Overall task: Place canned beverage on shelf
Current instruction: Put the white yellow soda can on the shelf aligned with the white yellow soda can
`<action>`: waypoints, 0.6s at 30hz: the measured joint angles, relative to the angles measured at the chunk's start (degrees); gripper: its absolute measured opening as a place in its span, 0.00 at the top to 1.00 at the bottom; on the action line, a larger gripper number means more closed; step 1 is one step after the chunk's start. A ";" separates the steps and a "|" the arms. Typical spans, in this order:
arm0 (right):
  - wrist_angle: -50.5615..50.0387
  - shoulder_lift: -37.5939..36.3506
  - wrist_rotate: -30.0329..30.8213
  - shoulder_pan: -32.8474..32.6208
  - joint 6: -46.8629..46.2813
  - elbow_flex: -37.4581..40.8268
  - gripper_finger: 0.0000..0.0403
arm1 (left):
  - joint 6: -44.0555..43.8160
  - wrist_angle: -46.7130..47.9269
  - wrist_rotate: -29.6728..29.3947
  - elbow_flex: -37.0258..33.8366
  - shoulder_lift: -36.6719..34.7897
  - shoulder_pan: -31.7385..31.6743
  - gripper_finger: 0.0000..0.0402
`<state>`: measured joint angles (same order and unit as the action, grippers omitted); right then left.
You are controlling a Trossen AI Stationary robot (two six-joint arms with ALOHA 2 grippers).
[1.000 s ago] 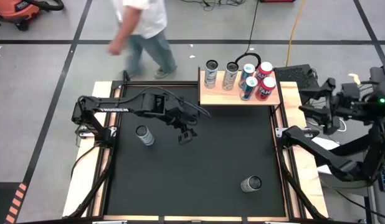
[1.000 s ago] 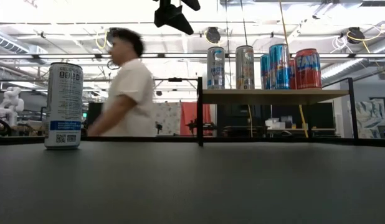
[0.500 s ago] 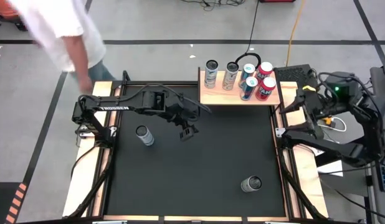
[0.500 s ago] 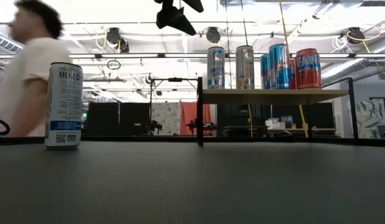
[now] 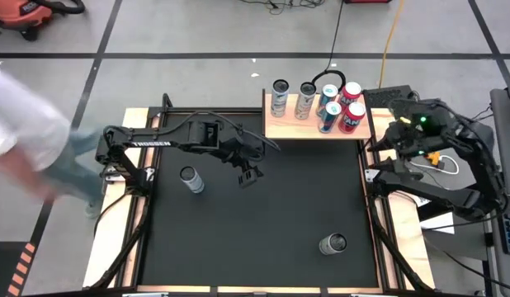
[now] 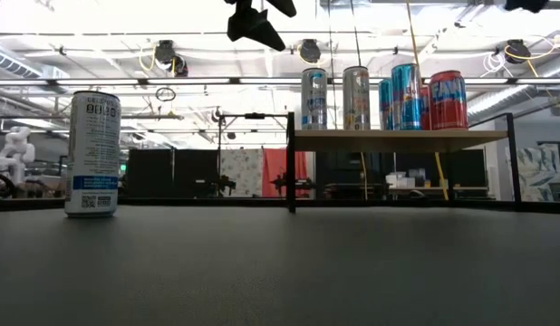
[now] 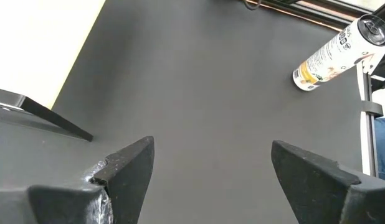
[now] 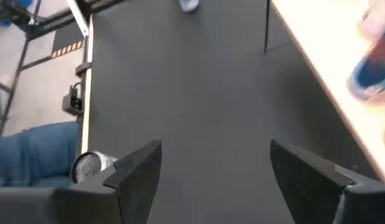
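Left hand [image 5: 249,176] spread wide, empty, hovering off the shelf's [image 5: 317,128] front left corner. Right hand [image 5: 393,136] likewise wide, empty, beside the shelf's right end. Six cans [image 5: 279,97] atop the shelf; two standing cans [image 5: 190,179] on the bench [image 5: 263,239].

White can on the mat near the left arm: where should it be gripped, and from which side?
The white can stands upright on the black mat. Likely best: come in level from the side and close on the mid-body, across its round wall. The left gripper, open and empty, hangs above the mat nearest it.
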<state>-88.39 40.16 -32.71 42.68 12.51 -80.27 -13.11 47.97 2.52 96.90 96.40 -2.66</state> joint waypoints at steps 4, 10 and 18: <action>-0.35 -0.02 -1.91 0.00 -1.62 3.71 0.31 | 0.01 0.01 0.00 0.00 0.00 0.00 0.20; -1.58 -0.40 -5.70 -0.04 -6.04 8.55 0.31 | 0.01 0.06 0.00 -0.01 0.00 0.00 0.20; 0.07 -2.19 -5.67 -0.07 -2.10 8.96 0.31 | 0.03 0.06 0.00 0.01 0.00 0.00 0.20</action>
<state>-88.32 37.97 -38.37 42.61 10.41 -71.31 -13.08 48.03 2.52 96.90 96.40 -2.66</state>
